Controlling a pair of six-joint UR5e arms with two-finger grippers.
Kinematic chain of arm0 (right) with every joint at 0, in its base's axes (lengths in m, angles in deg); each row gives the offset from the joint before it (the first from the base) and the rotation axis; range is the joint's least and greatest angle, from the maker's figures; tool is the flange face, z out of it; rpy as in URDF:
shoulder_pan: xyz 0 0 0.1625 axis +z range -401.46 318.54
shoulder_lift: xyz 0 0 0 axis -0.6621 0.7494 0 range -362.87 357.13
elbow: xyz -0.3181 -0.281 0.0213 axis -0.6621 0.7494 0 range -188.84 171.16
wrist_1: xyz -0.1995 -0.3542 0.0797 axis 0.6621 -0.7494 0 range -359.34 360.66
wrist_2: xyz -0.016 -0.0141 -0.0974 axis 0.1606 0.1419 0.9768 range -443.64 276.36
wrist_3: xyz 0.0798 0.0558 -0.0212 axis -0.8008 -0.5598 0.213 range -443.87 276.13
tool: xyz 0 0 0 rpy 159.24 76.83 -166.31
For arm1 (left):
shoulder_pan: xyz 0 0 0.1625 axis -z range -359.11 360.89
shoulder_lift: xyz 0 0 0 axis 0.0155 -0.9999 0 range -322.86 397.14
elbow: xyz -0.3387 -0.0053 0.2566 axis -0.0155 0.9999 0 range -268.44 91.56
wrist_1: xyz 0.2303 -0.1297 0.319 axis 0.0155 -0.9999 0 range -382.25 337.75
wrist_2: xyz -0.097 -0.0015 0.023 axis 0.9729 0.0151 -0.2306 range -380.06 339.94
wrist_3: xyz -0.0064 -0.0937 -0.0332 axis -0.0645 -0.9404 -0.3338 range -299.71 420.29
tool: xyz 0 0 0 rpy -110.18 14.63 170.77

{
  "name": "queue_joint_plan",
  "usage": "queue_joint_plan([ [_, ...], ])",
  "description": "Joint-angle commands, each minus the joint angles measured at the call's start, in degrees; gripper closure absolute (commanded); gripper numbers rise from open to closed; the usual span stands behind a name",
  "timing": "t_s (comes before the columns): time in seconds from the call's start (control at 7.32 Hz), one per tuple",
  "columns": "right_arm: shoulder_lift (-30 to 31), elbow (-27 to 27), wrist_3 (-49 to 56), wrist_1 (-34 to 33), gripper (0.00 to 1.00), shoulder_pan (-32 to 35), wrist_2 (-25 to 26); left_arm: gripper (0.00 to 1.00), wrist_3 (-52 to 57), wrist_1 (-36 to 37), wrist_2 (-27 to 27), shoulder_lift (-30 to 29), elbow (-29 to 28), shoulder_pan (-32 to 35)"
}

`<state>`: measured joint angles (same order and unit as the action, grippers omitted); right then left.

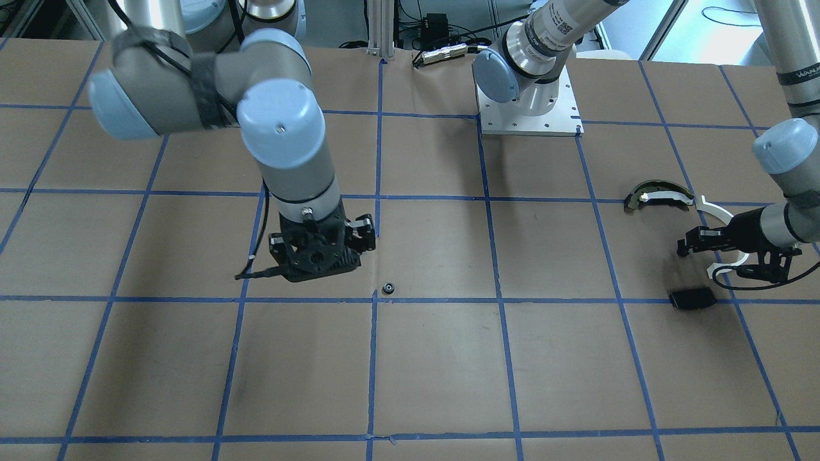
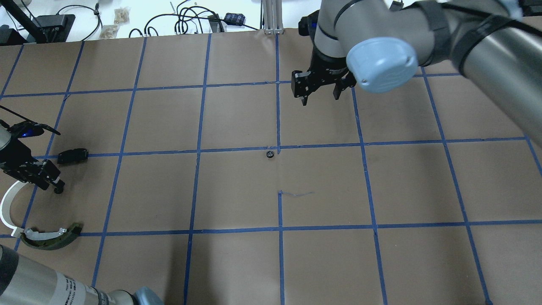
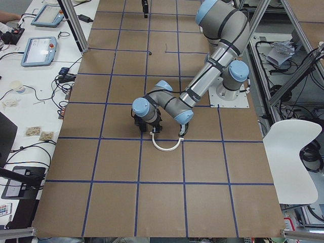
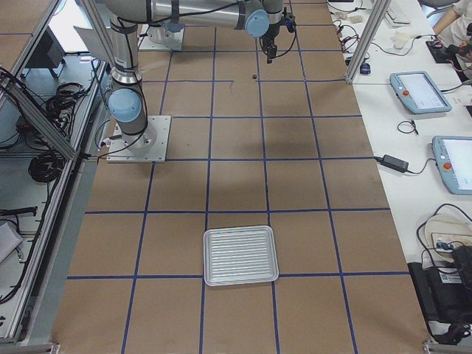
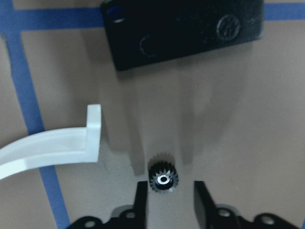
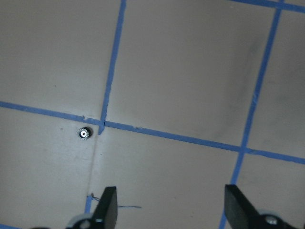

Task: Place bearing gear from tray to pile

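Observation:
A small black bearing gear (image 5: 163,179) lies on the paper between my left gripper's (image 5: 170,198) fingers, with a gap on its right side; the gripper is open. It is in the pile: a white half-ring arc (image 5: 47,148), a flat black plate (image 5: 186,33) and a dark curved piece with a cream strip (image 2: 51,237). A second small gear (image 2: 269,153) lies alone at the table's middle, also in the right wrist view (image 6: 85,133). My right gripper (image 2: 319,95) hangs wide open and empty above the paper beyond it. The silver tray (image 4: 241,255) is empty.
The table is brown paper with a blue tape grid. The left arm's white base plate (image 1: 528,118) sits at the robot's side. Cables and small items lie past the far edge (image 2: 182,21).

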<state>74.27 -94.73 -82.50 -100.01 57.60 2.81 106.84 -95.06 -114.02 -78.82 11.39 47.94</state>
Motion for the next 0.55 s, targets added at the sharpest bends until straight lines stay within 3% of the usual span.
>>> queue_joint_plan([
  [0.0,7.9,2.0,1.9,9.0,0.0,-6.7,0.2,0.0,-0.6,-0.9,-0.3,3.1,-1.5,4.1],
  [0.14,9.6,2.0,2.1,12.0,0.0,-8.9,0.3,0.0,-5.3,-3.5,0.3,5.2,-2.8,9.2],
  [0.41,8.0,1.1,2.5,11.5,0.0,-9.4,0.2,0.0,-17.2,-4.0,3.2,7.9,-3.9,24.6],
])
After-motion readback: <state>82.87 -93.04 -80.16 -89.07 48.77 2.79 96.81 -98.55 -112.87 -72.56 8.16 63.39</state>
